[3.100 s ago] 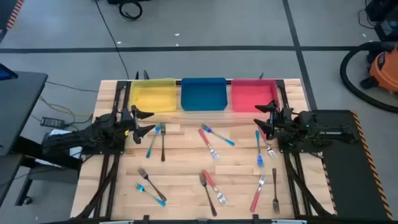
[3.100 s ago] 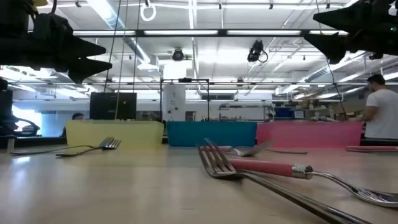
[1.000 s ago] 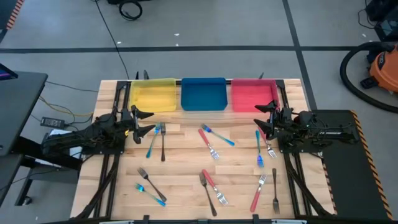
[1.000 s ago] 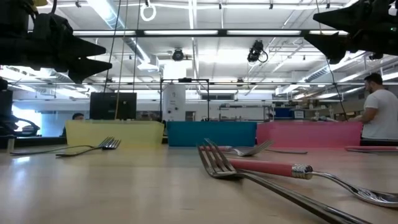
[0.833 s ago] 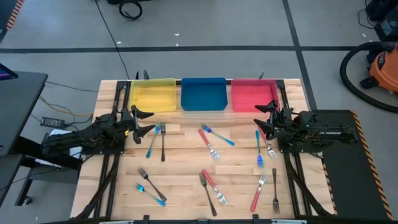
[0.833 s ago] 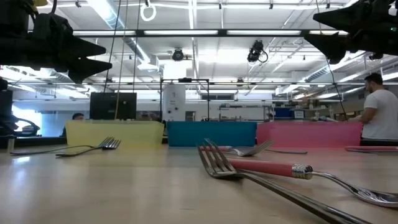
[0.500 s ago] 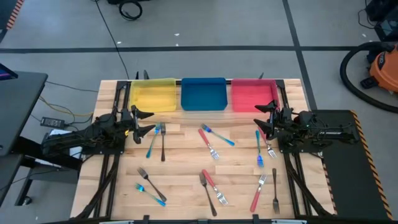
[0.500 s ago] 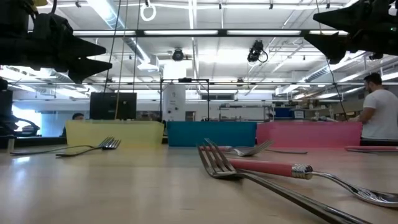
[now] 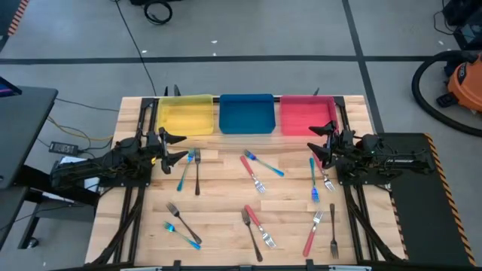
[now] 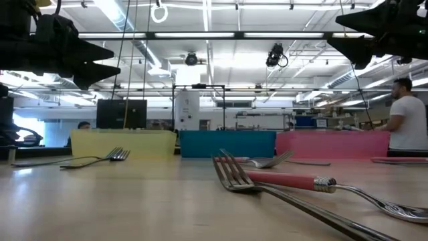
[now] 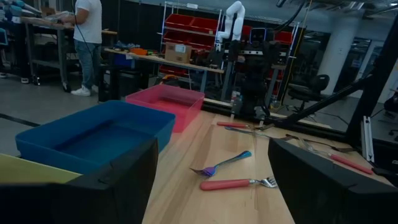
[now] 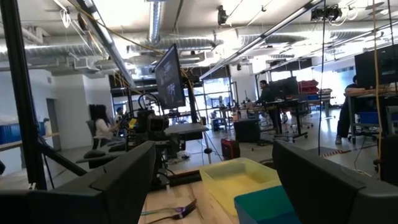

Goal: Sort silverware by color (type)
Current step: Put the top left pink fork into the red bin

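On the near part of the wooden table [image 9: 226, 226] the silverware lies scattered flat. Near the front left, a dark fork [image 9: 179, 218] lies just beside a blue-handled fork [image 9: 183, 234]. At front centre, a dark all-metal fork [image 9: 251, 233] lies beside a red-handled fork [image 9: 260, 227], the two close together and nearly parallel. In the low view the all-metal one shows closest, tines pointing left. At front right, a pink-handled fork [image 9: 311, 235] lies just beside another dark fork [image 9: 333, 232].

Farther back, in the middle, a red-handled fork [image 9: 251, 172] and a blue-handled fork with its tines toward the bins [image 9: 263, 163] lie side by side, their far ends nearly touching. On the left, a blue-handled fork by the left gripper [image 9: 185, 172] lies just beside a dark fork [image 9: 197, 170] near the yellow bin. On the right, a long blue fork [image 9: 313, 181] lies next to a red-handled fork by the right gripper.

Along the far edge three bins stand in a row, close together: the yellow bin [image 9: 185, 115], the blue bin [image 9: 246, 114] and the red bin [image 9: 306, 115]. Their insides look bare from above.

The left gripper [image 9: 175, 147] hovers above the table's left side, in front of the yellow bin, fingers spread wide and holding nothing. The right gripper [image 9: 319, 141] hovers at the right side, in front of the red bin, fingers likewise spread apart, nothing between them.

Beyond the table, a person in a white shirt [image 10: 408, 120] stands in the room.
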Controlling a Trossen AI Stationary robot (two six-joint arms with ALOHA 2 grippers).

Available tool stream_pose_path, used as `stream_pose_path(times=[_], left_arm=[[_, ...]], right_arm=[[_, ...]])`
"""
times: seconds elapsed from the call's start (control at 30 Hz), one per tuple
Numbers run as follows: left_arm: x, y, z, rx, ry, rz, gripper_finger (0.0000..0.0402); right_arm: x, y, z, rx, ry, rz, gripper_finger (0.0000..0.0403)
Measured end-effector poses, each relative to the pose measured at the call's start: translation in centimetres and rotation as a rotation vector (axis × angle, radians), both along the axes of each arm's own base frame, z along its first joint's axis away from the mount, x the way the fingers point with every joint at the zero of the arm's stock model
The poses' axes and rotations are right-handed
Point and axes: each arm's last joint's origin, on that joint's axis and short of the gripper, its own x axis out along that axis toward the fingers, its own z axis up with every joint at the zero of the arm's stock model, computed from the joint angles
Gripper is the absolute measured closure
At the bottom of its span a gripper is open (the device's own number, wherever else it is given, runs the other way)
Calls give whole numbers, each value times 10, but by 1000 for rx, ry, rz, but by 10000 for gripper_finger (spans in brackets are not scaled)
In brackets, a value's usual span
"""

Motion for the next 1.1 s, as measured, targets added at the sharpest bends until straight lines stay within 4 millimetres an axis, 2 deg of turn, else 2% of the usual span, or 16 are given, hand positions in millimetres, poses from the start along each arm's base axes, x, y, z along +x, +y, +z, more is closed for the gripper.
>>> stream_pose_path(times=[0.57, 0.93, 1.1], left_arm=[[0, 0, 2, -5, -22, 0, 95], [-1, 0, 12, -2, -125, -3, 95], [-2, 0, 13, 27, -133, 21, 95]], right_arm=[[-2, 0, 5, 49, -69, 29, 69], [-9, 1, 19, 54, -233, 40, 69], [-10, 0, 20, 51, -248, 36, 69]])
